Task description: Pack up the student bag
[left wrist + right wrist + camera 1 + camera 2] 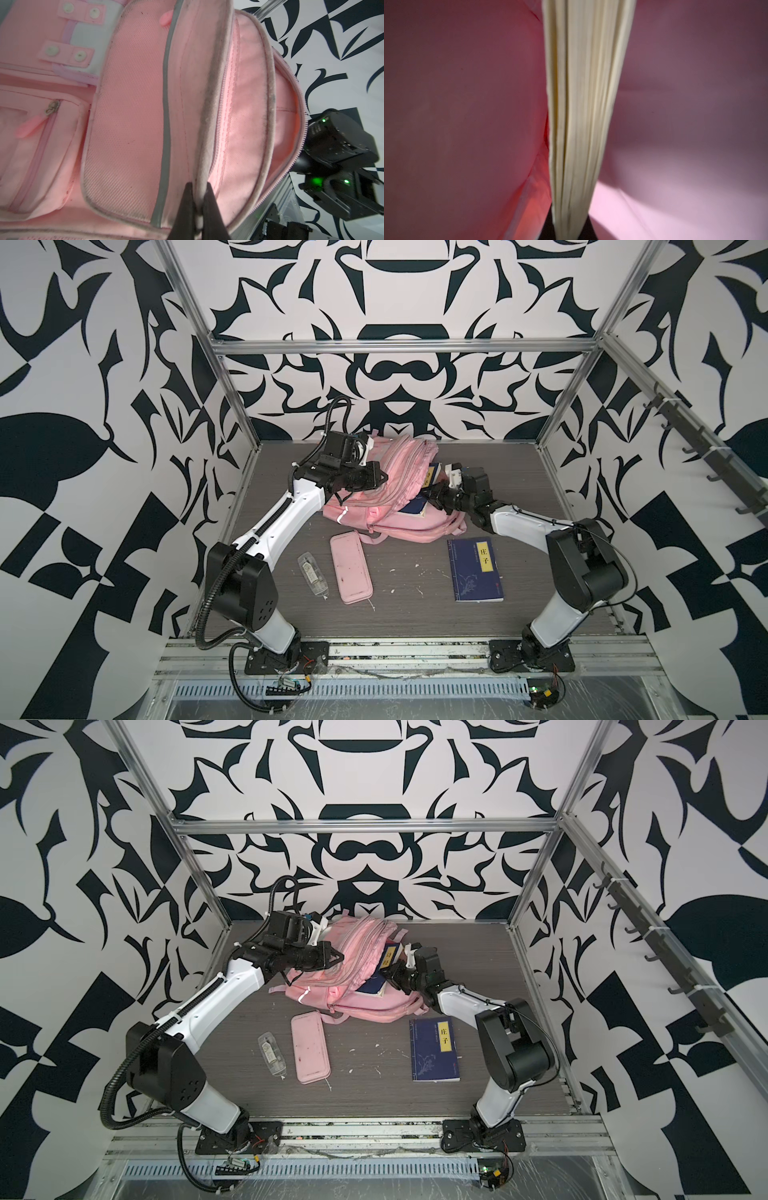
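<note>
Nearest the lens, the mounting rail (399, 651) was seen running across the front, and just beyond it three loose things were laid out on the grey table (415, 618): a clear little case (312, 574), a pink pencil case (350, 567) just beside it, and, well apart to the right, a blue book (474, 570) lying flat. Further back, the student bag (386, 489) was found lying at the rear middle of the table, between the two grippers. Its grubby piped rim was pinched tight by the left gripper (198, 186), jaws clamped on the fabric and the flap held up off the pack. And on the other side, a second blue book (415, 508) was gripped by the right gripper (434, 495), jaws closed on its cream page edge. That volume was tilted and sat partway inside the bag's open mouth, with pink lining seen on both sides of it.
</note>
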Tool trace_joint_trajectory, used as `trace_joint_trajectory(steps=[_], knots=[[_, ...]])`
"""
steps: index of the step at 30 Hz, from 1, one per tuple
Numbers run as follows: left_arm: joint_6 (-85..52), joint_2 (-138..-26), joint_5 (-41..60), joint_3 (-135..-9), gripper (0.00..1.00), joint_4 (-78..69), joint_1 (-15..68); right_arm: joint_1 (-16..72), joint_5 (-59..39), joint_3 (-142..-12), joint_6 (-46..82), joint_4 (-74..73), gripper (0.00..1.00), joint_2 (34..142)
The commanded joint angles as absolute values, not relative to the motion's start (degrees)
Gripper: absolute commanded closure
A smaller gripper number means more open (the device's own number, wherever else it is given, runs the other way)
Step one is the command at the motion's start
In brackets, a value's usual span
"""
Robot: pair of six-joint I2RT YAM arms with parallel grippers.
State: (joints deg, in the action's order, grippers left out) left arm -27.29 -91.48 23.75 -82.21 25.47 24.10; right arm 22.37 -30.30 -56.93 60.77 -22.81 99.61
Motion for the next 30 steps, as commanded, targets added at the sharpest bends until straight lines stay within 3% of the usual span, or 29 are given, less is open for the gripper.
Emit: trace_joint_trajectory(steps=[1,12,20,25,30], knots=[[-30.06,-89.69,29.63,-82.93,1.00,18.54,23.81,23.45,-32.23,-61.65,64.68,-33.86,1.00,102.90],[-29.29,-90.20,30.32,-83.85,1.00,20.08,23.67,27.49,-32.87,-74.65,69.47,-41.18,1.00,119.84],[-29.57,-90.26,30.56,-82.98,1.00,19.21,23.44,29.83,-31.29,-82.26,67.35,-31.72,1.00,125.62],[-29.95,-90.60,31.00,-82.36,1.00,18.17,23.34,29.86,-30.13,-84.85,62.22,-22.61,0.77,124.48],[-29.97,-90.62,31.34,-81.75,1.00,17.76,23.13,29.86,-25.15,-92.67,52.52,-0.51,0.52,123.64]])
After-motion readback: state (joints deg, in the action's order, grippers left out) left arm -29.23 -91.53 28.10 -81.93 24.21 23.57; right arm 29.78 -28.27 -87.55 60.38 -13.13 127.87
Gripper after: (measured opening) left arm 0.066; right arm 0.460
